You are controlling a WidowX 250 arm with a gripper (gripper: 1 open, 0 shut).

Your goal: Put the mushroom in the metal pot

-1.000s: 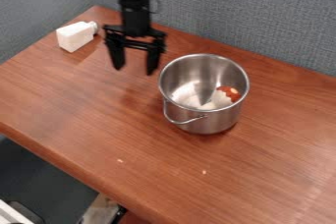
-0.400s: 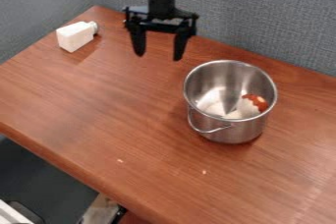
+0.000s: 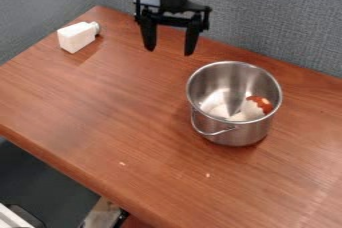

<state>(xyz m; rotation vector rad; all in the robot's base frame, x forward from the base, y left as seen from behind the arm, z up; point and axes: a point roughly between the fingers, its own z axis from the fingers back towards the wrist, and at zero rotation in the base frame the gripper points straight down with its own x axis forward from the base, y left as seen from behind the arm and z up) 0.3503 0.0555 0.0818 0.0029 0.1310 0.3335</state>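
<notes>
One mushroom [image 3: 262, 103] is all this task concerns, and it lies inside the metal pot [image 3: 234, 102], low against the pot's inner wall on the side away from my claw [image 3: 174, 45], its orange-red cap showing beside a pale patch that I take for its stem. From how things lie, I judge the placing itself done; what is left is only to get clear of the pot cleanly.

My claw hangs spread wide and empty, fingers pointing down at the counter [image 3: 94, 122], up and to the far-left of the pot's rim and apart from it. Nothing is between the fingers. A white rectangular block [image 3: 78, 37] sits well away from the pot, near the counter's far-left corner.

To finish well, I would keep the fingers spread so nothing snags, and keep my path above the height of the pot's rim. The pot is light-looking steel on smooth wood; a nudge on its rim or the small loop handle [image 3: 201, 125] on its near side could slide or tip it and spill the mushroom out. I would also steer wide of the white block. I cannot tell whether the mushroom stands or lies on its side; either way it is in the pot.
</notes>
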